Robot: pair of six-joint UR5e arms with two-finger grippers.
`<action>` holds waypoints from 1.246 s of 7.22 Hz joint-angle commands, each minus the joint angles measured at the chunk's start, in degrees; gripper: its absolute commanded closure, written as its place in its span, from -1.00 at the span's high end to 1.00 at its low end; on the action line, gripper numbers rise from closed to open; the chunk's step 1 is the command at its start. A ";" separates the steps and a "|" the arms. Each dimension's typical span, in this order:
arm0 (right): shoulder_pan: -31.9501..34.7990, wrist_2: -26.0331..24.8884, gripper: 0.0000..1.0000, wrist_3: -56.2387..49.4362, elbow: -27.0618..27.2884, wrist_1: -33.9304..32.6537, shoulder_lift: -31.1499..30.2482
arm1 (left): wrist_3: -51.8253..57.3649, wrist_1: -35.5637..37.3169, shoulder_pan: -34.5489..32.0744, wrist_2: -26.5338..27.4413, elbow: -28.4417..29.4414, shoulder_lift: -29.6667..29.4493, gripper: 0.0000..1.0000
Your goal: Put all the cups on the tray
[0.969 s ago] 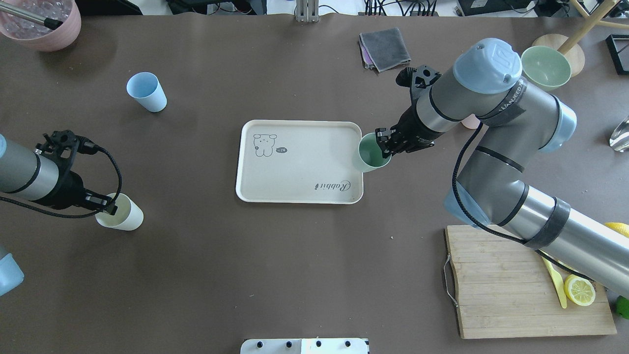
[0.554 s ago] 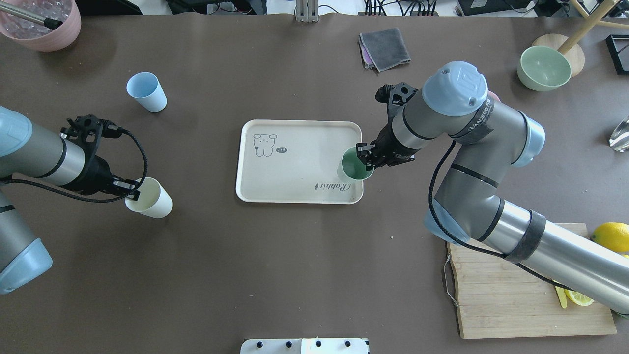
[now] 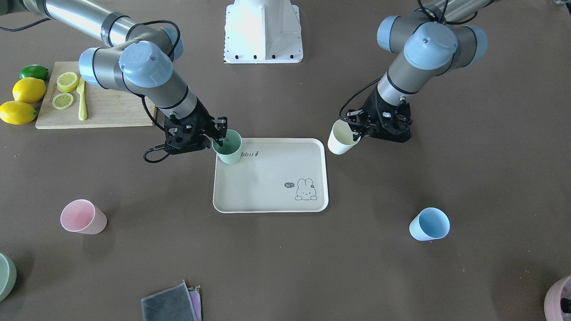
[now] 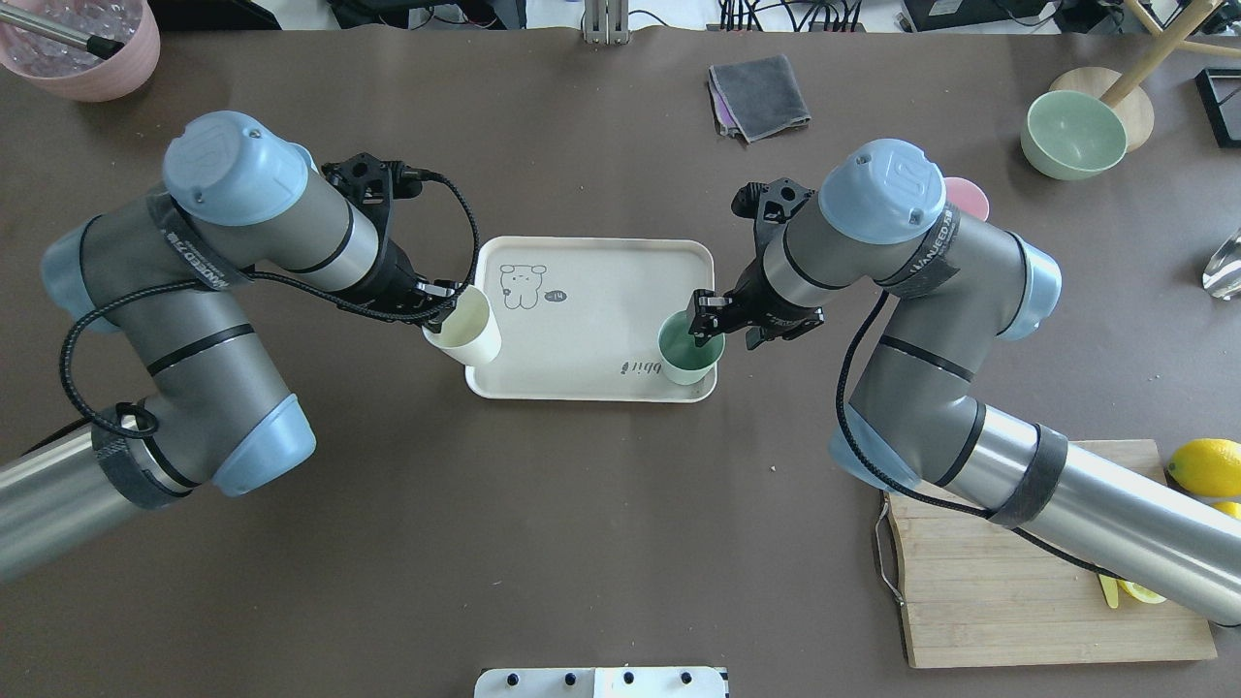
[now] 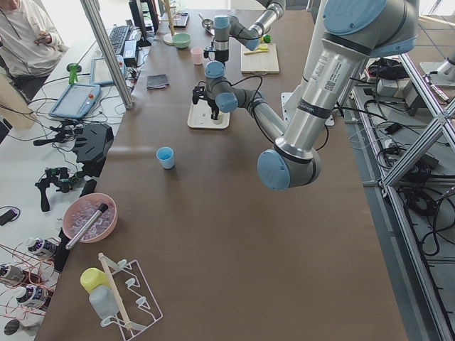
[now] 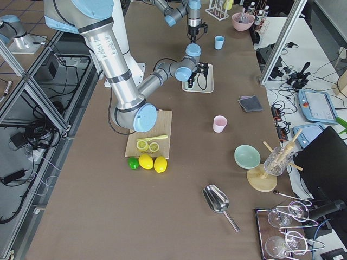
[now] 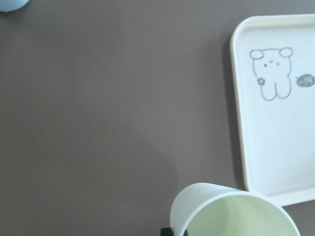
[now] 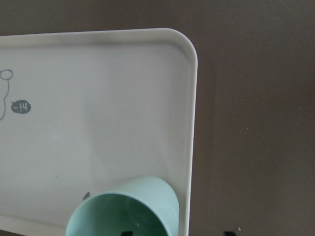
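The beige tray (image 4: 601,291) lies mid-table. My right gripper (image 4: 713,328) is opening to release the rim of the sage green cup (image 4: 690,351), which stands upright on the tray's near right corner; it also shows in the right wrist view (image 8: 128,209). My left gripper (image 4: 441,310) is shut on the rim of the cream cup (image 4: 465,328), tilted at the tray's left edge, mostly outside the rim. The pink cup (image 3: 83,217) and the blue cup (image 3: 429,224) stand on the table away from the tray. In the overhead view my left arm hides the blue cup.
A wooden cutting board (image 4: 1018,582) with lemon slices and a yellow knife lies at the near right. A grey cloth (image 4: 758,95), a green bowl (image 4: 1071,134) and a pink bowl (image 4: 82,44) sit along the far edge.
My left arm has carried the cream cup right, up to the tray's left edge. My right arm has moved the green cup left and nearer, onto the tray's corner.
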 commanded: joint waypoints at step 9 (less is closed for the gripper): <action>25.40 9.42 0.88 -27.15 -14.10 0.04 -8.88 | 11.45 0.27 -6.47 2.32 5.99 -2.26 0.96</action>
